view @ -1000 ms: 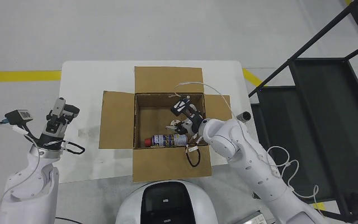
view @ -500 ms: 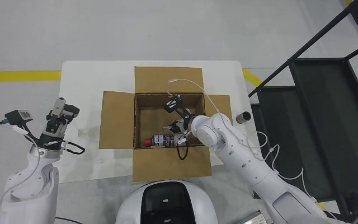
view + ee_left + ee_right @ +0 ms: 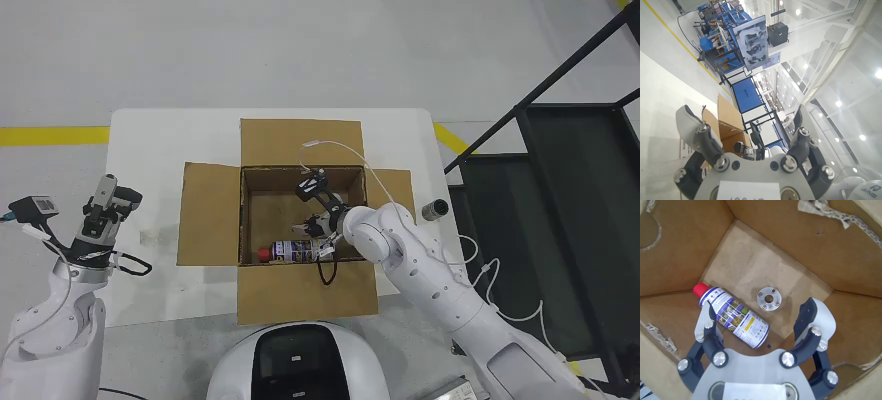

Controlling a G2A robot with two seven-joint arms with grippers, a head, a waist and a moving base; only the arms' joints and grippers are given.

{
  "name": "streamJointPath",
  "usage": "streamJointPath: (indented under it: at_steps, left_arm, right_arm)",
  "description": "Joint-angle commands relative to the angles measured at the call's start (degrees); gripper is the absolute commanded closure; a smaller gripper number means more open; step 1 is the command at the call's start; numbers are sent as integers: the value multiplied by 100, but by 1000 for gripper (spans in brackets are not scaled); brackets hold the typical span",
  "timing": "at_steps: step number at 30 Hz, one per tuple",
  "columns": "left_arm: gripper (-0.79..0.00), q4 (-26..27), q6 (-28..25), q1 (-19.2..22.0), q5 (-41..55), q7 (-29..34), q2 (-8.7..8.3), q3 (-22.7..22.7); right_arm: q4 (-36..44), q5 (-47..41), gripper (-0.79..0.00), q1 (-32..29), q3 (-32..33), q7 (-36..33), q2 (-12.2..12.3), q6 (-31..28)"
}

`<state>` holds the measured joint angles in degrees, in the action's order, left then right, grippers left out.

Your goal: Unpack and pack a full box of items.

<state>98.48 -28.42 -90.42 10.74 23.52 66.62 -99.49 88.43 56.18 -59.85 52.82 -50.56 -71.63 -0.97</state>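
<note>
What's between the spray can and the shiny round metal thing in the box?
Just bare cardboard. In the right wrist view, the spray can and the round metal flange lie apart on the floor of the box, nothing between them.

A white table (image 3: 150, 150) stands beside black metal stairs (image 3: 570, 200).

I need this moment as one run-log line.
right gripper: open, inside box | spray can: lying on box floor | flange: beside can, apart | left gripper: open, outside box
</note>
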Motion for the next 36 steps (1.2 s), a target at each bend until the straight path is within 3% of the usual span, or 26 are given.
streamJointPath:
  at_steps: [1, 18, 33, 36]
  left_arm:
    - [-785, 0, 0, 0, 0, 0, 0, 0]
    - [-785, 0, 0, 0, 0, 0, 0, 0]
    - [-785, 0, 0, 0, 0, 0, 0, 0]
    - [-785, 0, 0, 0, 0, 0, 0, 0]
  right_arm:
    - [-150, -40, -785, 88, -61, -84, -27, -15]
    - [-1594, -291, -785, 826, -734, -157, -374, -35]
    - [-2242, -424, -785, 1086, -920, -63, -573, 5]
    - [-2314, -438, -717, 1117, -936, -102, -602, 28]
